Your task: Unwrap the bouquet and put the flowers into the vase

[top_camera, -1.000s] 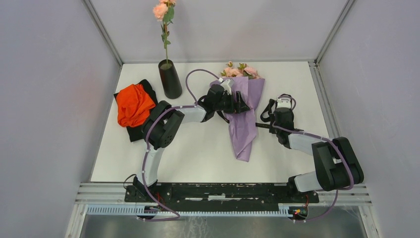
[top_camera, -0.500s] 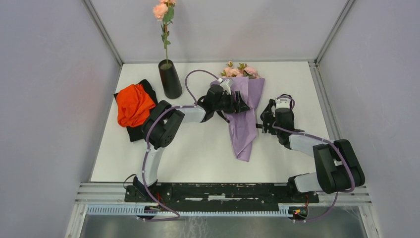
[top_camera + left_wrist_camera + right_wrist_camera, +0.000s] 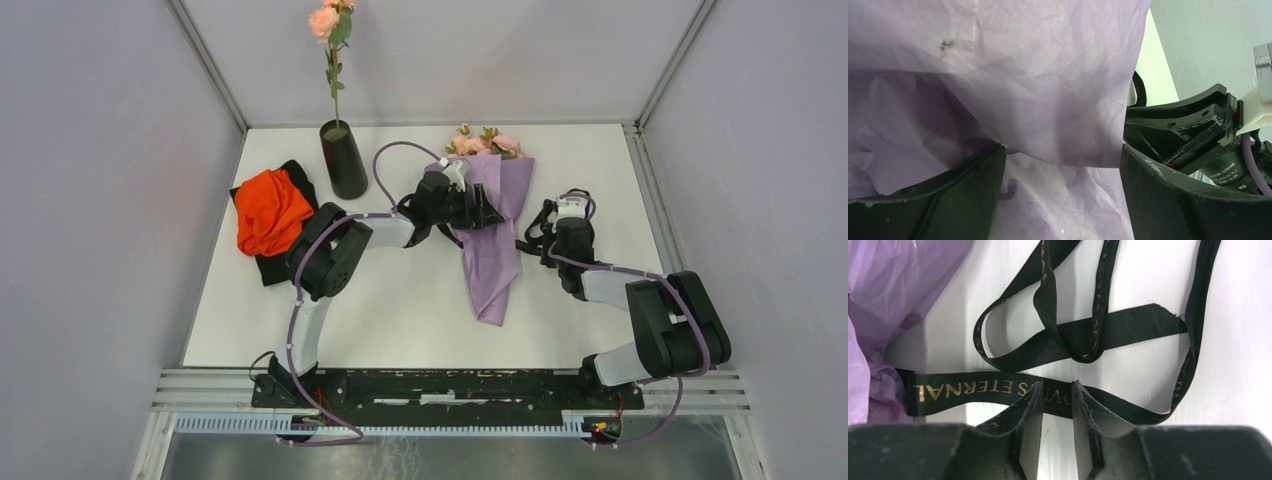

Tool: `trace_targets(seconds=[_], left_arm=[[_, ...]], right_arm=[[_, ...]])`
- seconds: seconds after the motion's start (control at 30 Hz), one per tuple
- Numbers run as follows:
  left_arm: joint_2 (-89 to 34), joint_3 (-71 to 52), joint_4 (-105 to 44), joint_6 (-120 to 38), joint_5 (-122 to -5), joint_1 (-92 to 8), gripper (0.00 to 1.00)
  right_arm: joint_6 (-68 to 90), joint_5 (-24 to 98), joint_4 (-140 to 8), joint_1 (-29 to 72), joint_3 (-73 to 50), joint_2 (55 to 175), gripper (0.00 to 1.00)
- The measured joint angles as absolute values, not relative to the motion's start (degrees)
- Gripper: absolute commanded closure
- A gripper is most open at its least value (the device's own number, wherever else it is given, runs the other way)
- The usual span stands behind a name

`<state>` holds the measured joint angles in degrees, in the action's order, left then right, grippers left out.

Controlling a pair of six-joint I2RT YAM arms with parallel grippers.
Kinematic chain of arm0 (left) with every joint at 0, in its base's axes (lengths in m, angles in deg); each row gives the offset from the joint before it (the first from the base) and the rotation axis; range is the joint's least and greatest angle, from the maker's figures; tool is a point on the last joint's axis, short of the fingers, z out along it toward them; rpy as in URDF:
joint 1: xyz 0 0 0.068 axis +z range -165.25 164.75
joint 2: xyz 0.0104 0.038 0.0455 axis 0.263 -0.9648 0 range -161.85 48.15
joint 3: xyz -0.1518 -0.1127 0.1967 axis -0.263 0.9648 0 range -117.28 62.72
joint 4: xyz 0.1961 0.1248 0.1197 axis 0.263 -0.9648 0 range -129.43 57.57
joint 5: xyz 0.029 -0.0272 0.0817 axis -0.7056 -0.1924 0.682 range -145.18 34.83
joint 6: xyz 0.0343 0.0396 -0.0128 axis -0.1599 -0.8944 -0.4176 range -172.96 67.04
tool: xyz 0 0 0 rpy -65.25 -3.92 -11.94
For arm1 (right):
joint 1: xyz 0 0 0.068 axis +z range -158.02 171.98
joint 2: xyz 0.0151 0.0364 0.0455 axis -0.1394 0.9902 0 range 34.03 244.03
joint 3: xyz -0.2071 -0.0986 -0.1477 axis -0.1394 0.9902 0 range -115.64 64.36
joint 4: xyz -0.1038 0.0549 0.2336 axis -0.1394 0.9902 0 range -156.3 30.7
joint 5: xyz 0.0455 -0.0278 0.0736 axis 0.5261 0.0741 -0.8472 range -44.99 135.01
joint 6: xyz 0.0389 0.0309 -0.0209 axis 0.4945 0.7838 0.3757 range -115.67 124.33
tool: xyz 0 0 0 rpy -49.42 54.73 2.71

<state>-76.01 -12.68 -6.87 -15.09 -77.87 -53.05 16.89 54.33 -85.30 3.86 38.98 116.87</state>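
The bouquet (image 3: 493,245) lies on the white table in lilac paper, with pink and peach flowers (image 3: 485,143) at its far end. My left gripper (image 3: 492,212) is open wide over it, and a fold of the paper (image 3: 1048,100) lies between the fingers (image 3: 1168,200). The untied black ribbon (image 3: 998,388) lies in loops on the table to the right of the bouquet. My right gripper (image 3: 1055,385) hovers over it, open by a narrow gap, with the ribbon crossing just past its tips. The black vase (image 3: 343,160) stands at the back left and holds one peach rose (image 3: 325,20).
An orange-red cloth (image 3: 270,208) lies on a flat black cloth (image 3: 272,268) at the left, near the vase. Grey walls and a metal frame close in the table on three sides. The right arm's wrist (image 3: 1220,165) shows close beside the bouquet in the left wrist view.
The right gripper was shut a second ago. Its jaws have since parted and drawn partly together, and it has shifted slightly left toward the bouquet. The left arm has not moved.
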Motion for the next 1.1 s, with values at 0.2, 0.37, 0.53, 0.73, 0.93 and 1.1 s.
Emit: trace_targets(seconds=[0.2, 0.37, 0.53, 0.73, 0.93, 1.1], left_arm=[[-76.0, -12.2, -6.1, -15.0, -78.2, -52.6, 0.11], [-76.0, -11.9, -5.6, -15.0, -78.4, -52.3, 0.11], [-76.2, -11.9, -5.3, -15.0, -78.9, -52.1, 0.11], [-76.9, -11.9, -4.0, -13.8, -79.6, -51.8, 0.11], [-76.9, -11.5, -3.4, -13.4, -79.8, -51.6, 0.11], [-76.9, -11.2, -2.8, -13.4, -80.0, -51.6, 0.11]], right_arm=[[17.2, 52.7, -88.0, 3.9, 38.2, 119.2, 0.61], [17.7, 49.5, -89.5, 4.0, 37.7, 120.0, 0.21], [16.9, 48.5, -88.5, 4.6, 37.5, 119.2, 0.1], [15.9, 49.0, -87.8, 4.8, 36.9, 119.8, 0.17], [15.6, 51.9, -86.5, 4.9, 34.9, 121.6, 0.48], [16.0, 53.6, -85.6, 4.7, 34.0, 122.3, 0.8]])
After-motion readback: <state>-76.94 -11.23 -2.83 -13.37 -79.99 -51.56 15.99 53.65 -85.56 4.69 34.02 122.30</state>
